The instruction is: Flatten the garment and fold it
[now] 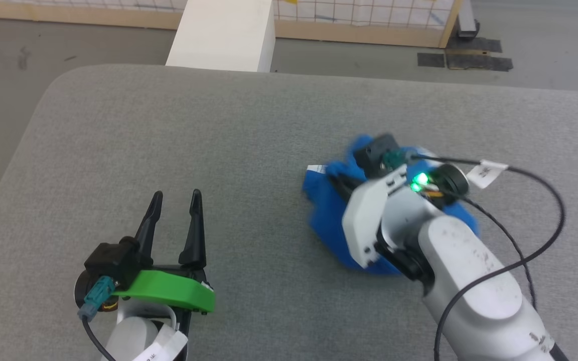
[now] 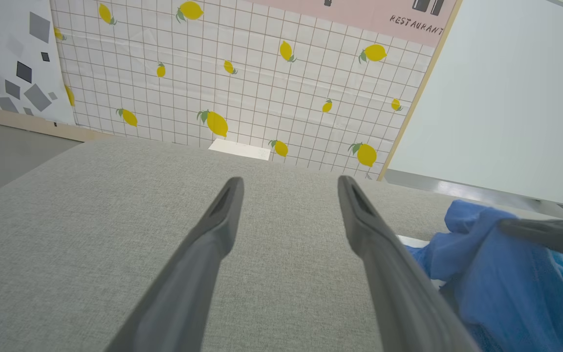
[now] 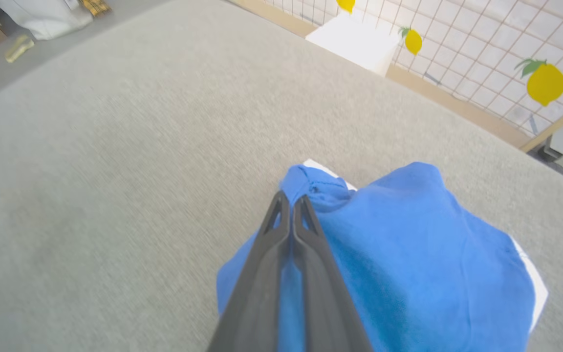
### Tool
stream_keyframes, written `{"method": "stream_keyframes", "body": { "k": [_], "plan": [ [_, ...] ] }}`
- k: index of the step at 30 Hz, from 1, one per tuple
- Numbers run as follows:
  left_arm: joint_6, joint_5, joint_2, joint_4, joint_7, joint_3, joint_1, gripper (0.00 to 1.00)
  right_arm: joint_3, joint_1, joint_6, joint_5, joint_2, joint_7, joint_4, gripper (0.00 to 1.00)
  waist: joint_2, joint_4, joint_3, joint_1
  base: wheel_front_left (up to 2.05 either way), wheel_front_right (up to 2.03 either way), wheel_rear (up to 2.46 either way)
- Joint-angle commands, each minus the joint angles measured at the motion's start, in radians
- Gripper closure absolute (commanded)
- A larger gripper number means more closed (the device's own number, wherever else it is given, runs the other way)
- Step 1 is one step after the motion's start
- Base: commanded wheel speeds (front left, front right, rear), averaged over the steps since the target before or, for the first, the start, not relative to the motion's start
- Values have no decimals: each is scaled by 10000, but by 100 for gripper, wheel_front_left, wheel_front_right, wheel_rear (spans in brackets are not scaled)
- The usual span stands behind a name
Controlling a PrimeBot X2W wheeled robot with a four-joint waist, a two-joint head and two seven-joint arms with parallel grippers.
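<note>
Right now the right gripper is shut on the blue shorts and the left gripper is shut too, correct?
No: the left gripper is open, fingers spread over the grey surface, as the left wrist view shows. The right gripper is indeed shut on the shorts.

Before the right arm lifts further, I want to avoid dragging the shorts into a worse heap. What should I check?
1. Fingers of the right gripper shut: ok, pressed together at a bunched fold of the garment.
2. Fabric actually caught between those fingers: ok, the tips meet right at the fold.
3. The garment flat: not ok, it hangs bunched from the right gripper.
4. The left gripper ready to help: ok, open, apart from the garment, nothing between its fingers.
5. The garment well inside the surface's edges: ok in the head view.
</note>
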Motion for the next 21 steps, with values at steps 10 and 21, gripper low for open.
{"method": "stream_keyframes", "body": {
  "k": [10,21],
  "plan": [
    [-71,164,-46,68,-37,-26,64,0,-773,-399,-15,2248,3,-1907,-2181,100,0,-447,-469,0,0,0,0],
    [-139,227,-46,155,-38,-97,147,0,-4066,2580,-15,-418,3,-915,-345,100,0,-489,-505,0,0,0,0]
  ]
}}
